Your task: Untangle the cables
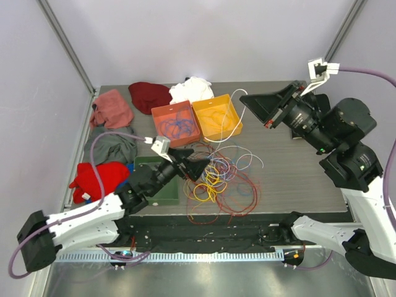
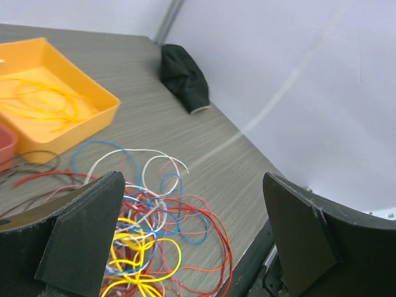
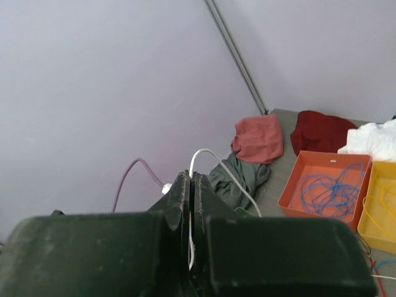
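Cables in red, yellow, blue, white and orange lie tangled on grey surface, near front edge, just in front of orange bin and yellow bin. Left end effector well above tangle's left side, fingers spread wide apart, nothing between them. Right end effector raised over far right of surface, fingers pressed together on white cable, which droops toward yellow bin. Blue cable coiled in orange bin; yellow cable in yellow bin.
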Robot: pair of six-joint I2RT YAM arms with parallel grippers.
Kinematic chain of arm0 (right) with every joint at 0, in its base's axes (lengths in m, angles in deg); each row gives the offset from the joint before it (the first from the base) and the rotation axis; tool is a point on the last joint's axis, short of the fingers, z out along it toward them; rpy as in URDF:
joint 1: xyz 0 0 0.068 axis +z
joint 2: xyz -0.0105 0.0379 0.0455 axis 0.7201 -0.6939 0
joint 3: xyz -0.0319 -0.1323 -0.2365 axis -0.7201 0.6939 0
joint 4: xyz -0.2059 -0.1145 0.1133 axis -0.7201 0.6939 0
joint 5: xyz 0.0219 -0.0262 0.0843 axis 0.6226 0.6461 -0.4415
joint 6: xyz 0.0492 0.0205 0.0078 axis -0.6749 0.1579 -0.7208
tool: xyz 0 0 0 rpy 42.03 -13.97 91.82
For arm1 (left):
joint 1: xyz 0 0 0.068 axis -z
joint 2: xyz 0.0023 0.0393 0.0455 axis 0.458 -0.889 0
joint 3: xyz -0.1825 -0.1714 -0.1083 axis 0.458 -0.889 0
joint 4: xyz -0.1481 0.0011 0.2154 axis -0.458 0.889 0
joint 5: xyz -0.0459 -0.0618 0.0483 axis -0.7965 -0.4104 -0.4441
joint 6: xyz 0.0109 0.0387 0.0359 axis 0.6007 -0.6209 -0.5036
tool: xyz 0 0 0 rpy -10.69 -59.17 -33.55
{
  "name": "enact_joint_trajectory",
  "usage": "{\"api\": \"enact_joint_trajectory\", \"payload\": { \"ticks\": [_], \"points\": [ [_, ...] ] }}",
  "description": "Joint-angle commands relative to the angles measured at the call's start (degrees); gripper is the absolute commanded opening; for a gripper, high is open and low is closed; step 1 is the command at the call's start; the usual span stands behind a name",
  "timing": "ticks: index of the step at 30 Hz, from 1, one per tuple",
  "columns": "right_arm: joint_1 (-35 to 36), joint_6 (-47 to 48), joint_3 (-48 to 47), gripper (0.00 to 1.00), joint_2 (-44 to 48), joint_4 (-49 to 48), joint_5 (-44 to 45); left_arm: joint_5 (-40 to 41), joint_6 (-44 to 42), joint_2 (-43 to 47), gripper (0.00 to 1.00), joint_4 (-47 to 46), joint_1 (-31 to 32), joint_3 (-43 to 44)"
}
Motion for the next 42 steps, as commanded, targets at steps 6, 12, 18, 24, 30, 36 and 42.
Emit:
{"api": "enact_joint_trajectory", "payload": {
  "ticks": [6, 12, 18, 24, 30, 36, 42],
  "points": [
    [0.18, -2.92, 1.34, 0.01, 1.45, -2.04, -2.19, -11.87, -7.29, -17.24, 1.00, -29.53, 2.21, 1.69],
    [0.27, -3.01, 2.13, 0.01, 2.32, -1.95, -2.89, -7.30, -11.86, -23.22, 1.00, -30.41, 2.22, 3.89],
    [0.18, -1.69, 2.31, 0.01, 4.17, 1.12, -1.05, -5.09, -11.69, -28.41, 0.63, -30.86, 2.04, 6.18],
    [0.18, -1.08, 5.46, 0.01, 7.15, 2.18, 0.53, -1.06, -13.97, -25.61, 0.02, -27.09, 1.95, 7.14],
    [0.18, 0.51, 16.86, 0.69, 13.83, 5.25, 10.09, 0.97, -16.35, -14.64, 0.00, -0.66, 1.34, 16.88],
    [0.18, -0.81, 32.94, 0.75, 20.16, 4.92, 12.93, 2.73, -16.08, -12.85, 0.00, 24.67, 1.07, 37.88],
    [0.27, -5.11, 45.70, 0.75, 20.61, -4.31, 3.62, 0.62, -14.77, -18.56, 0.00, 36.72, 1.16, 56.70]
  ]
}}
